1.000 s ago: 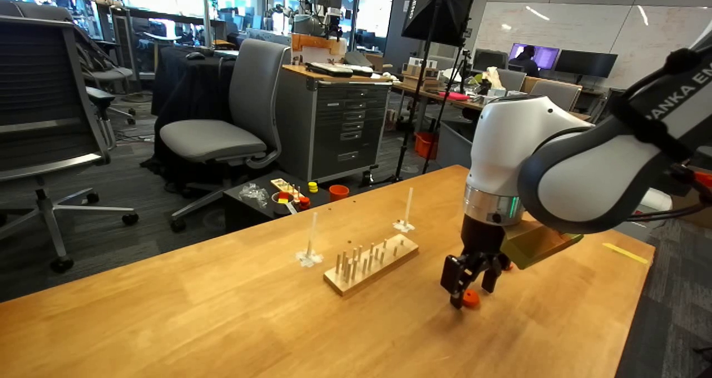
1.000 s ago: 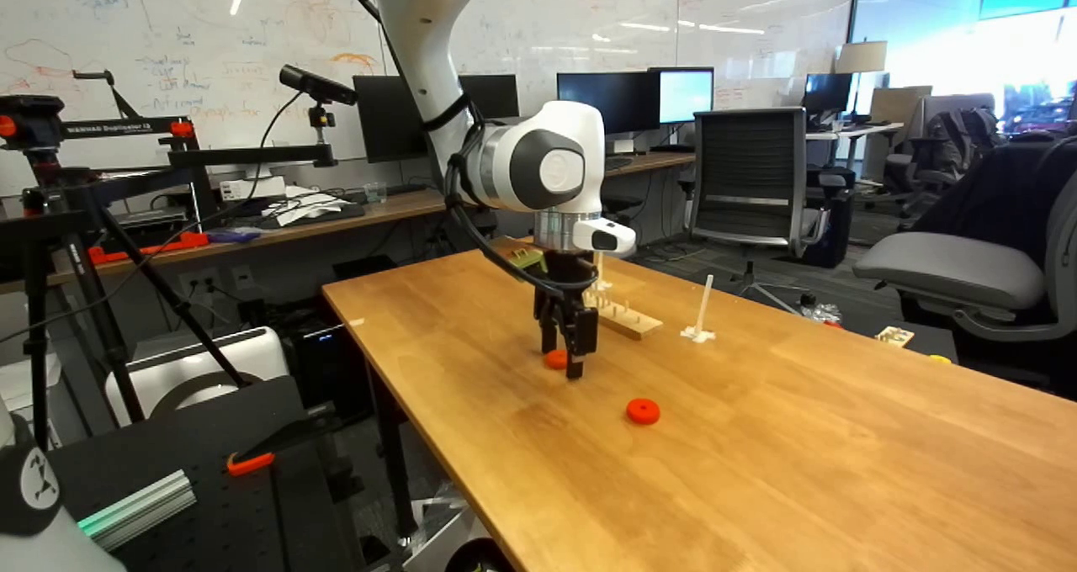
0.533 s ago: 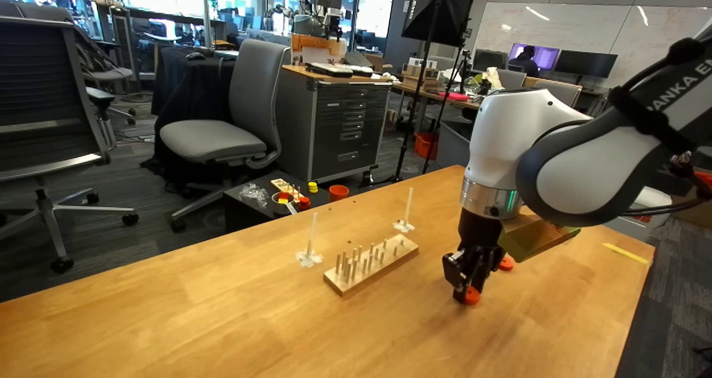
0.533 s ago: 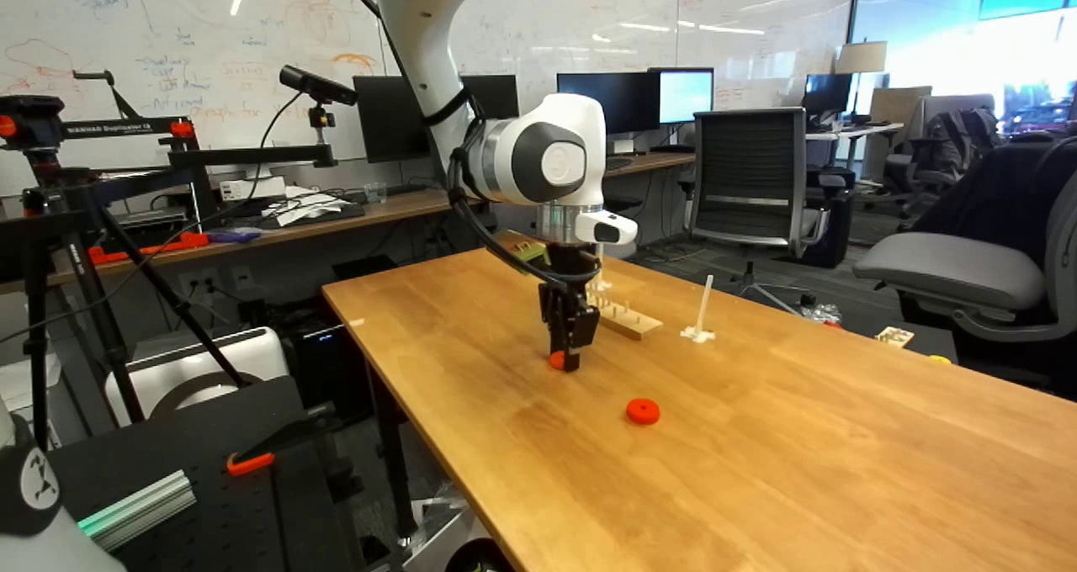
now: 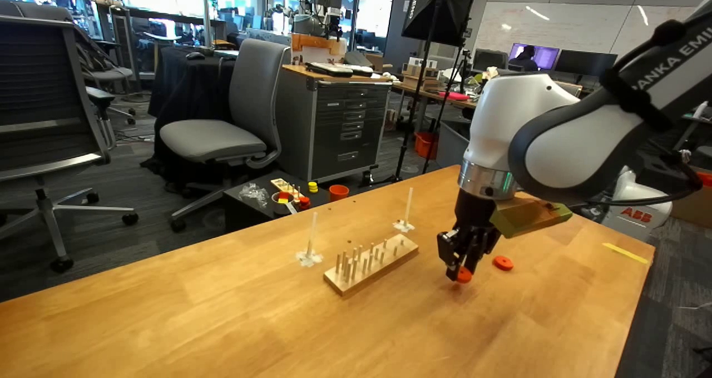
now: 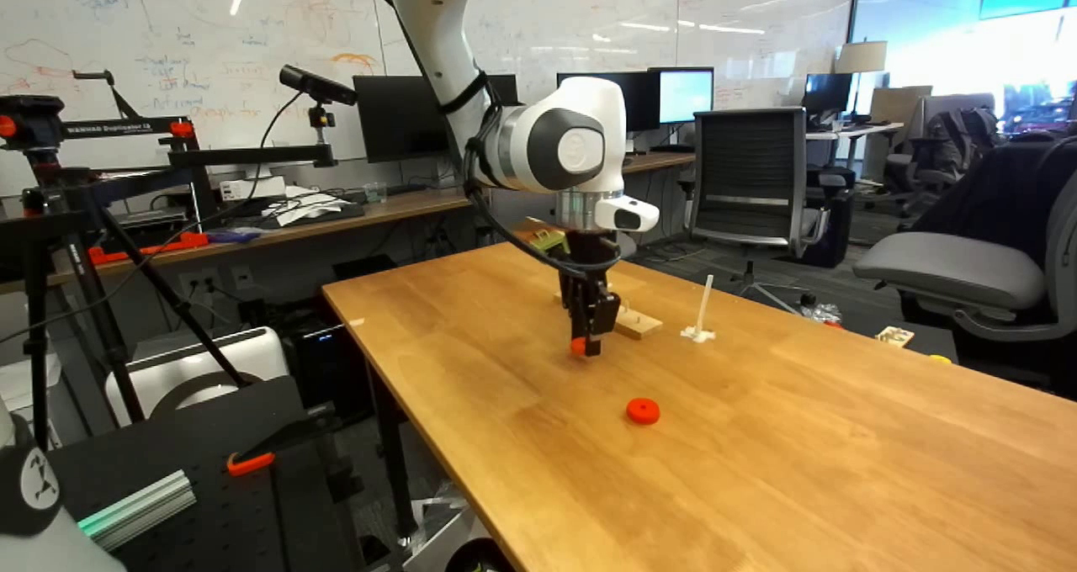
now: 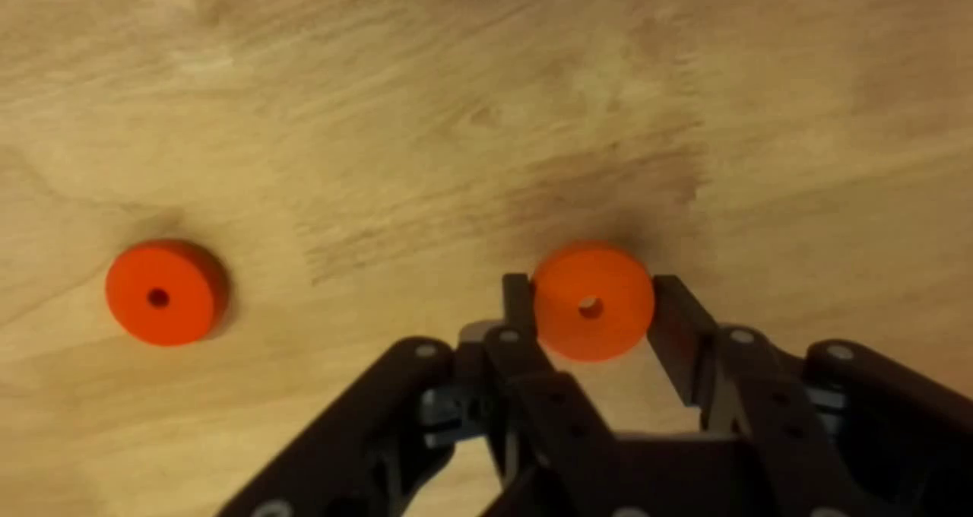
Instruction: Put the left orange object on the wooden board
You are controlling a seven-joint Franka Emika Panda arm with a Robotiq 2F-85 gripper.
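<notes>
Now pinching the left orange object (image 5: pixel 464 276) in the gripper (image 7: pixel 594 304), after straddling it widely a second ago. Seen from the wrist, clasping it by its edges at nine and three o'clock. Lifted since half a second ago from the tabletop (image 5: pixel 222 306), and now hanging just above it. In an exterior view, carried towards eleven o'clock from the earlier spot, with the wooden board (image 5: pixel 375 269) at nine o'clock, near but apart. In an exterior view, carried towards two o'clock, with the wooden board (image 6: pixel 639 324) between two and three, partly hidden behind the gripper.

As for the redder piece (image 6: pixel 643 411), left on the tabletop as before: between four and five o'clock from the held object there, and at nine in the wrist view. Unchanged, too, around the wooden board, with one pale rod (image 5: pixel 312 236) upright at ten o'clock and another rod (image 5: pixel 409 207) at one. Now showing more of a white casing (image 5: pixel 636 212) lettered ABB, below the raised arm (image 5: pixel 584 150).
</notes>
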